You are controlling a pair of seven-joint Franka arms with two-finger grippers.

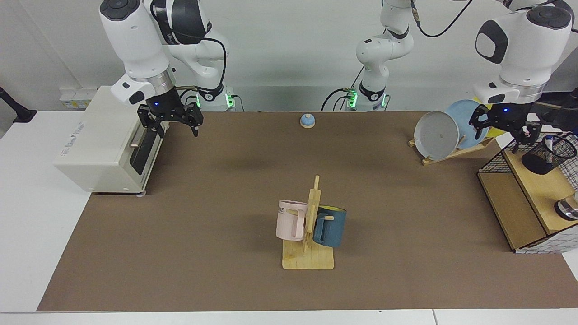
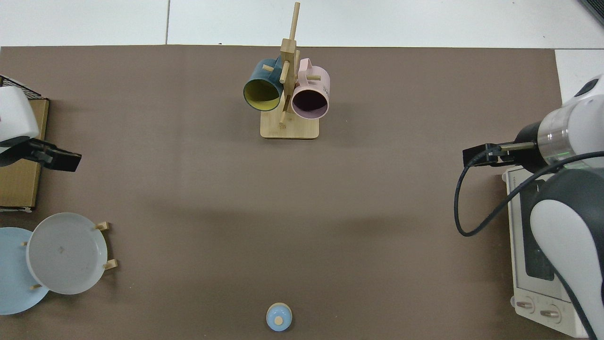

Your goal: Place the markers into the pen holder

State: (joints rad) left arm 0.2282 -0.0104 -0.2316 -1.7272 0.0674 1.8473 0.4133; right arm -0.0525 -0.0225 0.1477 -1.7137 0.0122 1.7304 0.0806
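The black wire-mesh pen holder (image 1: pixel 538 162) stands on top of the wooden shelf at the far right of the facing view. A white marker (image 1: pixel 548 146) with a dark blue cap stands upright inside it. My left gripper (image 1: pixel 502 133) hangs open and empty just to the view's left of the holder, in front of the plates. In the top view only this arm's wrist (image 2: pixel 28 146) shows at the left edge; the holder is out of view there. My right gripper (image 1: pixel 177 130) waits open and empty in front of the toaster oven.
A white toaster oven (image 1: pixel 101 140) sits at the view's left. A wooden mug rack (image 1: pixel 308 259) with a pink and a blue mug stands mid-table. Also here are a plate rack (image 1: pixel 451 153), a small blue knob (image 1: pixel 307 120), and the wire-grid wooden shelf (image 1: pixel 515 212).
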